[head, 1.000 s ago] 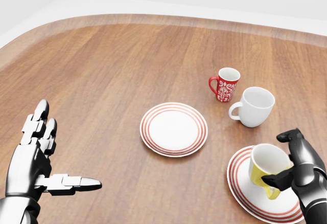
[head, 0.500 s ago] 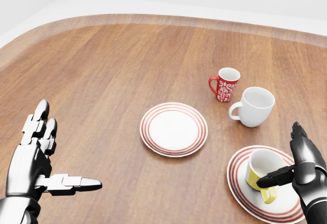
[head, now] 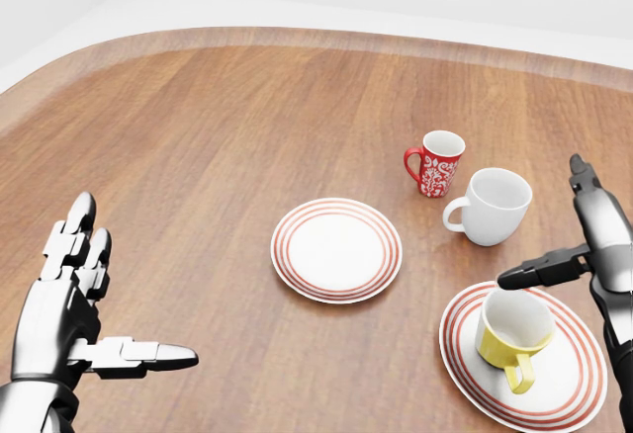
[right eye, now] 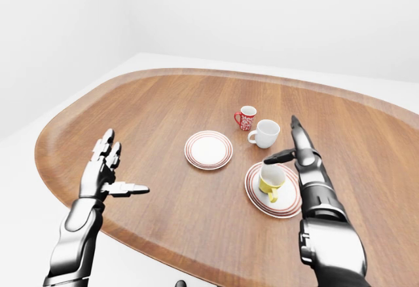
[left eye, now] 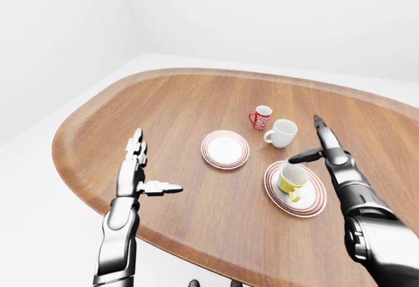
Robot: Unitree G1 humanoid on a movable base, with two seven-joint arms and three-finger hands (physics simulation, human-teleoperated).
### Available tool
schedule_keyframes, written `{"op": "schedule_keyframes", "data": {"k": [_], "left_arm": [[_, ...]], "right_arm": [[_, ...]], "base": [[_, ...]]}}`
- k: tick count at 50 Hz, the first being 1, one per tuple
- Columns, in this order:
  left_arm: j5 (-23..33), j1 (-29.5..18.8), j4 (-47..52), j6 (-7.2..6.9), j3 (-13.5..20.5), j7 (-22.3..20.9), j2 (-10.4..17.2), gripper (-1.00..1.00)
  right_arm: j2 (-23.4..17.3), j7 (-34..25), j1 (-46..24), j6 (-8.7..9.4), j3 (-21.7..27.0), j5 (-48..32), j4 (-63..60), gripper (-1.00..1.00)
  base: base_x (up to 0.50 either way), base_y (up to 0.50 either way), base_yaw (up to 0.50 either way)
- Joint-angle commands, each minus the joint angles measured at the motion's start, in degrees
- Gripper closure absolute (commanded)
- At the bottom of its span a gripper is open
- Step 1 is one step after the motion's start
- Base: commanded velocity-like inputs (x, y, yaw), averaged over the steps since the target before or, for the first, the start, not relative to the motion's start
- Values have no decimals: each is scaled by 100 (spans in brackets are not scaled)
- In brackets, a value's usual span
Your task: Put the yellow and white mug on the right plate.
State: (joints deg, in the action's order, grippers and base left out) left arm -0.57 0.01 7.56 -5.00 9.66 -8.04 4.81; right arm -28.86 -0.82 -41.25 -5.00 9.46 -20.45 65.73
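White walls and a pale floor surround the oval wooden table (left eye: 196, 103), which is where all the action is. Near its right side in the head view, the yellow mug (head: 512, 335) stands upright on the right plate (head: 579, 393), its handle pointing toward the bottom of the view. It looks settled and sits a little left of the plate's centre, well inside the red rings.

The right hand (head: 593, 245) is spread open above and to the right of the mug, one finger (head: 534, 273) jutting left over the plate's upper rim, touching nothing as far as I can see. The left hand (head: 74, 314) hangs open over the table's left side, well away from everything.

To my eye the placing is done and the step in hand is the retreat. Doing it well means lifting that right hand up and away to the right, so the jutting finger does not sweep across the mug's rim and tip it. The white mug (head: 492, 206) and the red mug (head: 435, 163) stand just above the plate, so drifting upward in the view risks knocking them. The middle plate (head: 336, 249) lies bare and out of the way.
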Motion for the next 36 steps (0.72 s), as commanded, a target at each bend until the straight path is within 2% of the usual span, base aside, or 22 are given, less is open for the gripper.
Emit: {"op": "schedule_keyframes", "data": {"k": [1, 3, 7, 8, 15, 23, 30, 33, 36], "left_arm": [[-7, 9, 50, 0, 16, -6, 2, -100], [-6, 21, 92, 0, 11, -8, -3, -100], [-1, 27, 106, 0, 4, -8, -10, -100], [3, 32, 116, 0, 0, -9, -12, -100], [-9, 83, 356, 0, -1, -31, -29, -100], [-20, 216, 895, 0, -34, -117, -80, -100], [-71, 340, 1548, 0, 14, -191, -131, -100], [-155, 425, 2142, 0, 58, -226, -157, -100], [-166, 438, 2268, 0, 79, -250, -174, -100]], "right_arm": [[-62, -661, 310, 189, 166, 374, -1989, -100], [-25, -817, 528, 535, 259, 414, -2686, -100], [46, -990, 719, 951, 388, 455, -3447, -100], [80, -1069, 802, 1000, 434, 494, -3850, -100], [333, -1474, 1287, 1000, 671, 717, -5958, -100], [650, -1545, 1533, 1000, 828, 1160, -7853, -100], [825, -1480, 1647, 1000, 860, 1584, -9177, -100], [881, -1466, 1748, 1000, 952, 1797, -9869, -100], [864, -1441, 1785, 1000, 975, 1875, -10028, -100]], "base": [[0, 0, 0], [0, 0, 0], [0, 0, 0], [0, 0, 0], [0, 0, 0], [0, 0, 0], [0, 0, 0], [0, 0, 0], [0, 0, 0]]}}
